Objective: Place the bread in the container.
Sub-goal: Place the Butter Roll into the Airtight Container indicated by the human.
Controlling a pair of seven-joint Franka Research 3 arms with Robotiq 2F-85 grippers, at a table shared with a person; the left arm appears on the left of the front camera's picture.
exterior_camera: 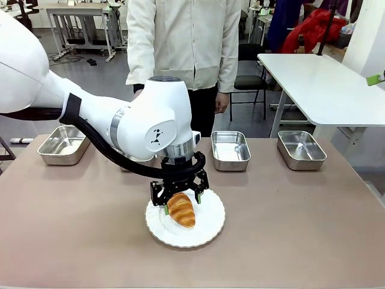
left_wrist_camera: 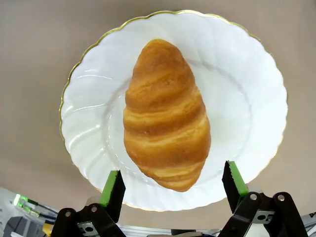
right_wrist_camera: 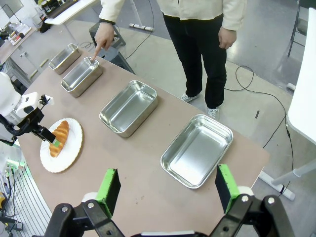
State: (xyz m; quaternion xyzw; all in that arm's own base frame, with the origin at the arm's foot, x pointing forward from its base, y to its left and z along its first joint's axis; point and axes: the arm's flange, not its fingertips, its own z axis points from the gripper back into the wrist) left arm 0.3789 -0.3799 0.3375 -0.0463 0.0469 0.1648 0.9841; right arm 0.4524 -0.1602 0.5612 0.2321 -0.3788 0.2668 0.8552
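Bread (exterior_camera: 181, 210) lay on the white plate (exterior_camera: 207, 230) at the near middle of the worktop (exterior_camera: 301, 223). The left tool (exterior_camera: 180, 203) hung just over it, fingers (left_wrist_camera: 114, 188) spread wide, one on each side of the bread's end, not touching. Four pans stood in a row along the far edge; a person's hand (right_wrist_camera: 103, 35) pointed into the container (right_wrist_camera: 81, 75), second from the robot's left. The right tool (right_wrist_camera: 165, 186) was high above the worktop, fingers apart, holding nothing
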